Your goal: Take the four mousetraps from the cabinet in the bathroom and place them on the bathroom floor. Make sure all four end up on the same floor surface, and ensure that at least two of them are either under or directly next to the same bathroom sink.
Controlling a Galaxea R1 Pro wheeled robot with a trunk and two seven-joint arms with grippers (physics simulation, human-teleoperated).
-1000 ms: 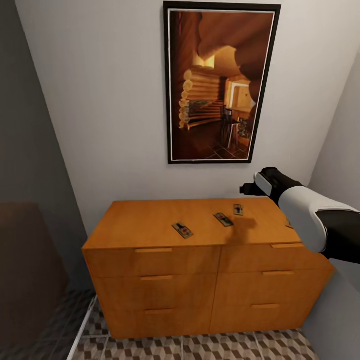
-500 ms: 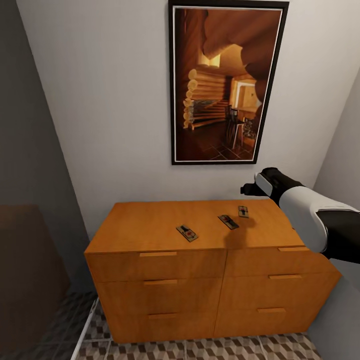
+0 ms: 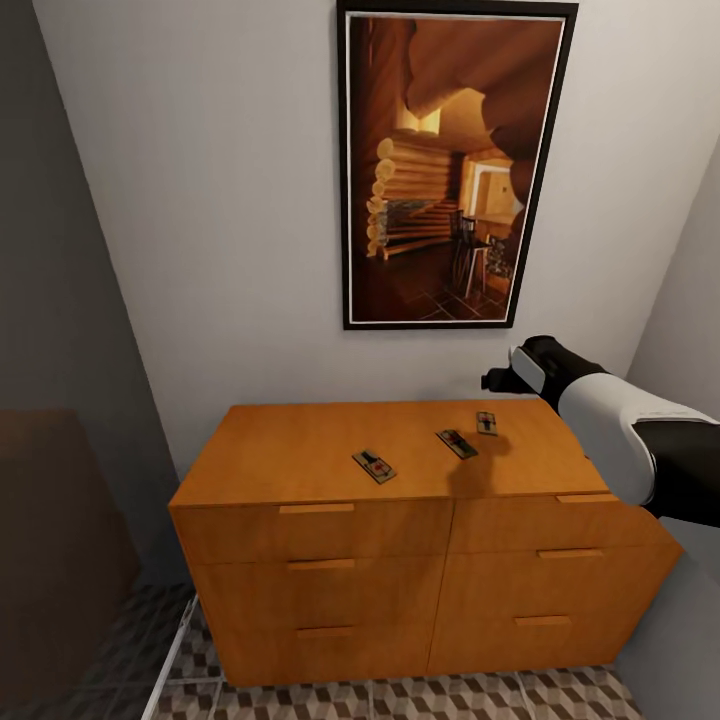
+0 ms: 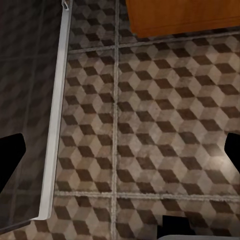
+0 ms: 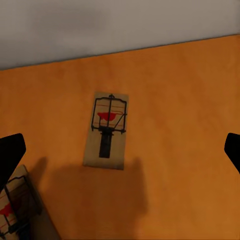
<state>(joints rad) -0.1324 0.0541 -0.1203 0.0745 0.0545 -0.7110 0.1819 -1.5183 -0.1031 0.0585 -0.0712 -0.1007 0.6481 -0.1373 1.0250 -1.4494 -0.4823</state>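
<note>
Three mousetraps lie on the flat top of the orange-brown cabinet (image 3: 300,445): one near the middle (image 3: 374,466), one further right (image 3: 456,443) and one beyond it near the wall (image 3: 487,422). My right gripper (image 3: 494,380) hovers above the right-hand traps, casting a shadow on the top. In the right wrist view the gripper (image 5: 120,152) is open, its dark fingertips (image 5: 10,155) wide apart over one mousetrap (image 5: 106,131), with another mousetrap (image 5: 15,210) at the frame's edge. My left gripper (image 4: 120,155) hangs open and empty over the bathroom floor (image 4: 165,115).
A framed picture (image 3: 455,165) hangs on the white wall above the cabinet. A dark glass panel (image 3: 60,540) on a pale metal rail (image 4: 55,115) stands left of the cabinet. Cube-pattern tiles (image 3: 400,700) run along the cabinet's base (image 4: 185,15).
The head camera shifted a little about a second ago, then held still. The traps and my right arm have not visibly moved.
</note>
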